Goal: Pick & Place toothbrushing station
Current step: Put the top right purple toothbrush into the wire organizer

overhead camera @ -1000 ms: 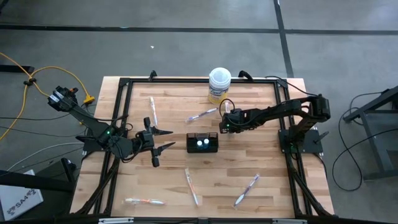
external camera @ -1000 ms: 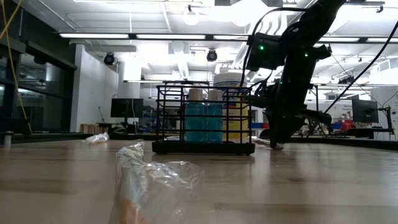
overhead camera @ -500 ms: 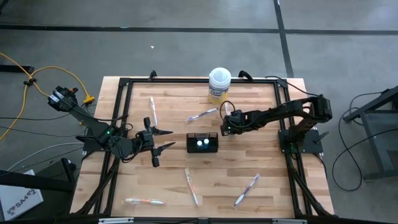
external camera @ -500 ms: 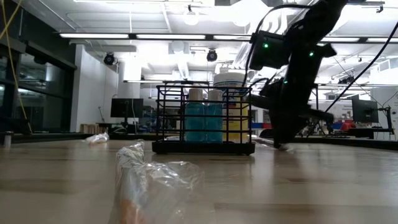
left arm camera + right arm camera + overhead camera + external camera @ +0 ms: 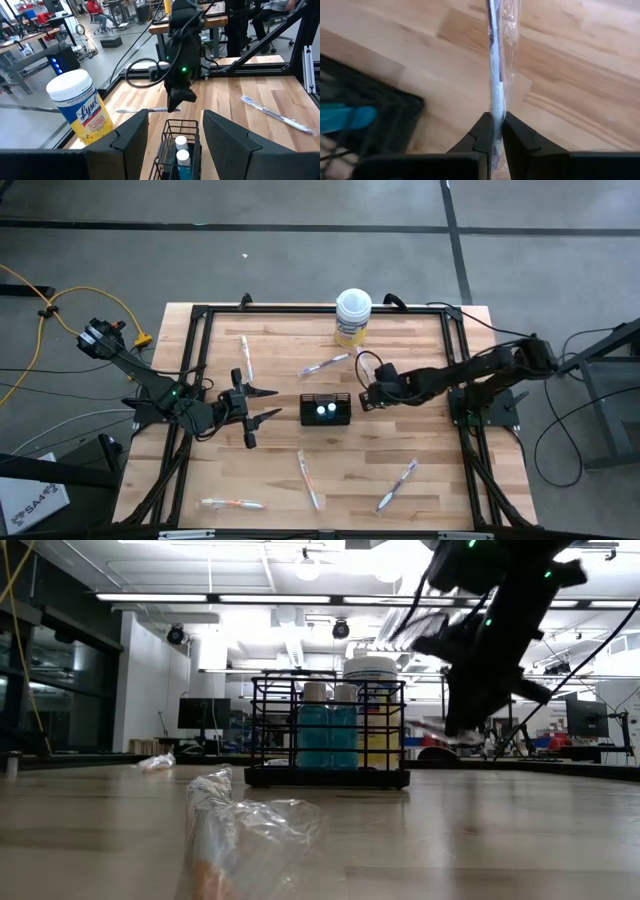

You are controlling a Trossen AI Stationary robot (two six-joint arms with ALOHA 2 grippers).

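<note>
Compared with the earlier high view, the right gripper [image 5: 368, 396] is still sitting just to the right of the black mesh holder [image 5: 326, 409], and in the low view it is raised clear of the table. Its fingers are pressed together on a wrapped toothbrush [image 5: 497, 65], which is running straight out from the fingertips in the right wrist view. The holder is standing at the centre of the high view, with two teal tubes [image 5: 327, 734] upright inside, so the brush must travel left to reach it; its long axis seems to point toward the wipes tub. The left gripper [image 5: 262, 404] is waiting at the left of the holder with its fingers apart, holding nothing. In the high view the held brush is thin but can be made out. Other wrapped toothbrushes [image 5: 308, 479] are lying in the lower part of the frame.
</note>
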